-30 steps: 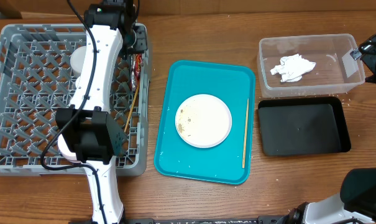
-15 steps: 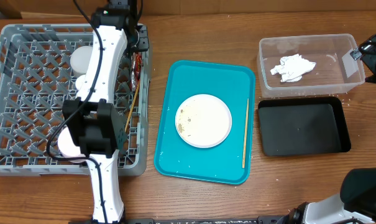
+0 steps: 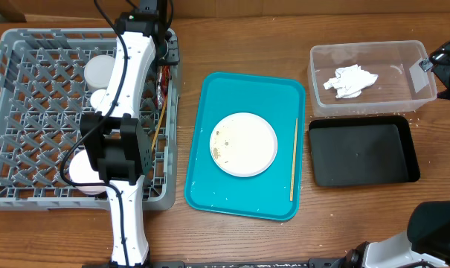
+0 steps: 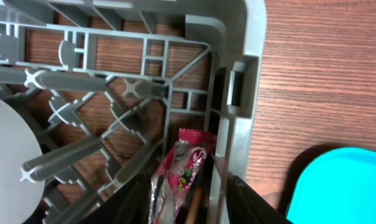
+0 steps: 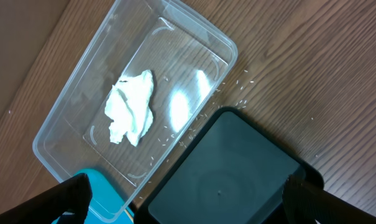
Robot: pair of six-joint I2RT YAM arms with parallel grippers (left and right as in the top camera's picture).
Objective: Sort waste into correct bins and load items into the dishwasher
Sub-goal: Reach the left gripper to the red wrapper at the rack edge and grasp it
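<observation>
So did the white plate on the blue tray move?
No. The plate stays in the middle of the teal tray, same gap from the chopstick.

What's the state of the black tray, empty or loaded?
Empty. The black tray shows only bare glossy floor in the overhead and right wrist views; the napkin lies in the clear tub beside it.

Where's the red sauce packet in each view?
Overhead: the sauce packet sits upper left of centre, just inside the right wall of the grey rack.
Left wrist: bottom centre, inside the rack's corner wall.
Right wrist: not in it.
Shared landmark: the teal tray, mid-table overhead; its corner shows bottom right in left wrist and bottom left in right wrist.
</observation>
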